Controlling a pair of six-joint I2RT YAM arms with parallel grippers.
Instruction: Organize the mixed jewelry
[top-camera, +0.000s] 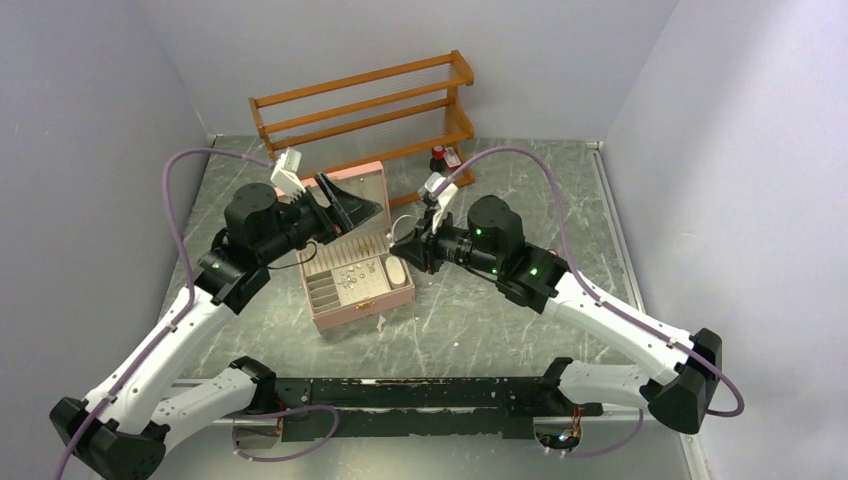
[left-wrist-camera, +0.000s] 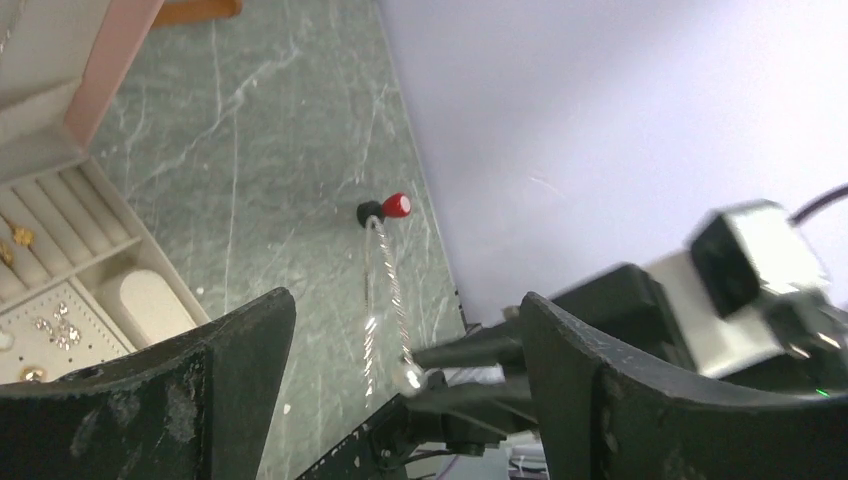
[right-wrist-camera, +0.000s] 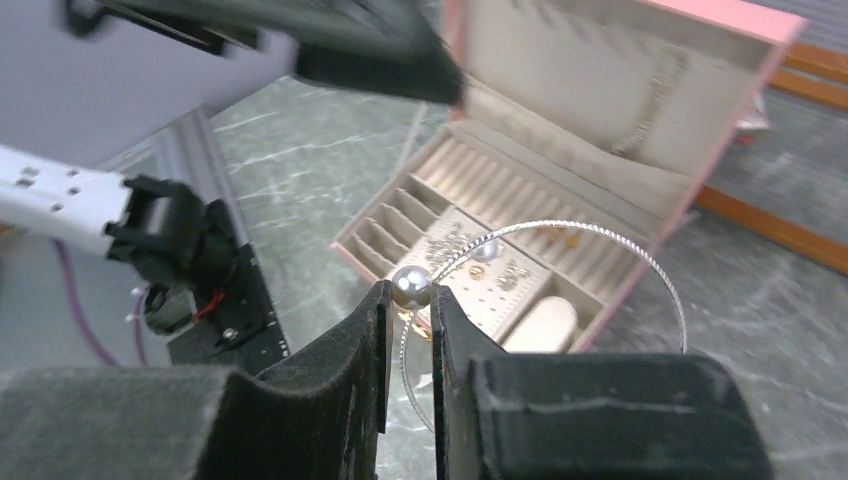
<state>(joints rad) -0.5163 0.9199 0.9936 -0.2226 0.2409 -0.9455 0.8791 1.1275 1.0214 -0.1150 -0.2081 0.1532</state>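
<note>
Silver bangle (right-wrist-camera: 640, 250), twisted wire, open hoop with a pearl-grey bead (right-wrist-camera: 410, 286) at each end. My right gripper (right-wrist-camera: 410, 300) has it pinched, jaws narrow, nipping the wire just under one bead. The rest of the hoop stands free, out past my fingertips and off to their right.

Left gripper (left-wrist-camera: 405, 340): jaws wide, nothing in them. From that wrist the bangle hangs in line with the gap and beyond the tips. I cannot tell whether it is inside the gap or only behind it.

Risks, as I judge them:
- Grip is thin. The wire is slim, the bead round, and all the weight sits to one side. A jolt could pivot the hoop or slip it out.
- A drop would land on the earrings (right-wrist-camera: 470, 255) on the pad just below and ahead of my right fingertips, and could scatter them.
- The springy loop could catch the raised lid of the pink jewellery box (right-wrist-camera: 700, 190), which is beyond and to the right of my right fingers.
- If the left jaws close off-line, they knock the hoop instead of taking it.

Box is open. Ring slots (right-wrist-camera: 520, 190) lie beyond the earring pad, towards the lid.
</note>
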